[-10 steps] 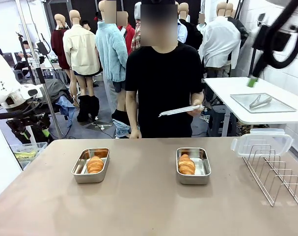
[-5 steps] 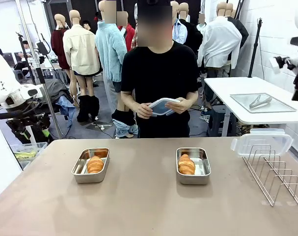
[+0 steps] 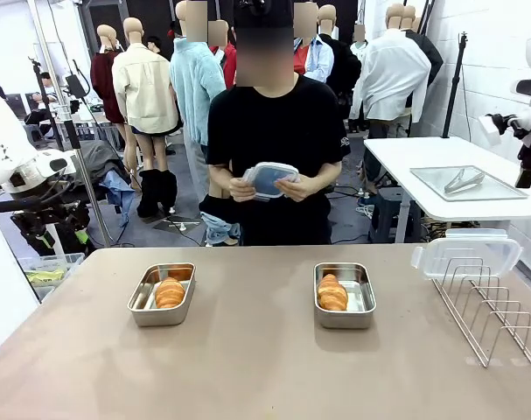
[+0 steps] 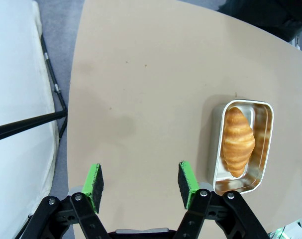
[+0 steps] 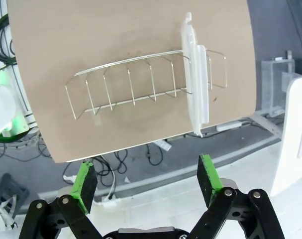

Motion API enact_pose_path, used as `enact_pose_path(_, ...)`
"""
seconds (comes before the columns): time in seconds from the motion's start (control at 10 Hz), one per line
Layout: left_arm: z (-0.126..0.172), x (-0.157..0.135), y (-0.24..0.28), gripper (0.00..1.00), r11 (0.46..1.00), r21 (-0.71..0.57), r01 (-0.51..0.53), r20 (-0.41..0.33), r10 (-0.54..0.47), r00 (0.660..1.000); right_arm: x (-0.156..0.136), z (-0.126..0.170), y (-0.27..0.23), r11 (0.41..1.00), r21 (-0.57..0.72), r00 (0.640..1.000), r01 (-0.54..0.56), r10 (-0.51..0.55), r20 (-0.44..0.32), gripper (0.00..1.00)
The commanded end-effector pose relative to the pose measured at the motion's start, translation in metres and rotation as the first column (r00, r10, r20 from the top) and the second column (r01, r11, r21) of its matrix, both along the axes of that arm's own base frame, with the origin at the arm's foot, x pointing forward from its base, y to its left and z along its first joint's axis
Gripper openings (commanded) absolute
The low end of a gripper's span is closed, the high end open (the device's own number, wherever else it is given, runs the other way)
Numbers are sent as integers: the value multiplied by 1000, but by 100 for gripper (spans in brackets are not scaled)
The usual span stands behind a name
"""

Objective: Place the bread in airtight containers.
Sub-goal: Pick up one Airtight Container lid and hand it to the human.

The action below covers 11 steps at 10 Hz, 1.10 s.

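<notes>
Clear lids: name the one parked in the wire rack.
The lid standing on edge at the wire rack's far end; the other lid is in the person's hands.

Bread: 2, the left roll (image 3: 170,292) and the right roll (image 3: 332,292).
Steel tubs: 2, the left tub (image 3: 160,317) and the right tub (image 3: 344,319), one roll in each.
Clear lids: 2, the held lid (image 3: 267,178) in the person's hands and the racked lid (image 3: 466,255).
Wire rack (image 3: 492,319): 1.
Table (image 3: 248,367): 1.
Person (image 3: 274,131) across from me: 1.
My pincers: 2, the left pincer (image 4: 139,181) and the right pincer (image 5: 147,181).
Side table (image 3: 396,153): 1, bearing 1 tray (image 3: 501,188) and 1 pair of tongs (image 3: 464,181).
</notes>
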<state>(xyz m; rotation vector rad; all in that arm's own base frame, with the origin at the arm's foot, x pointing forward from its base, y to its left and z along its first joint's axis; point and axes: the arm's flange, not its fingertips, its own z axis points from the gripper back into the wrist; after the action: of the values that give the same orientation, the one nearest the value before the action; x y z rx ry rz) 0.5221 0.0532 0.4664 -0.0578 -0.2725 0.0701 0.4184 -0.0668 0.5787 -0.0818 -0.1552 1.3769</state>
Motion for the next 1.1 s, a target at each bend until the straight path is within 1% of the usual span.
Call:
enact_pose_path(0.0, 2, -1, 1, 78, 1000, 14, 6, 1, -6, 1000, -2, 4, 0, 1000, -5, 1000, 19, -19, -8, 100)
enact_pose_path(1.0, 2, -1, 1, 78, 1000, 14, 6, 1, -6, 1000, -2, 4, 0, 1000, -5, 1000, 19, -19, -8, 100)
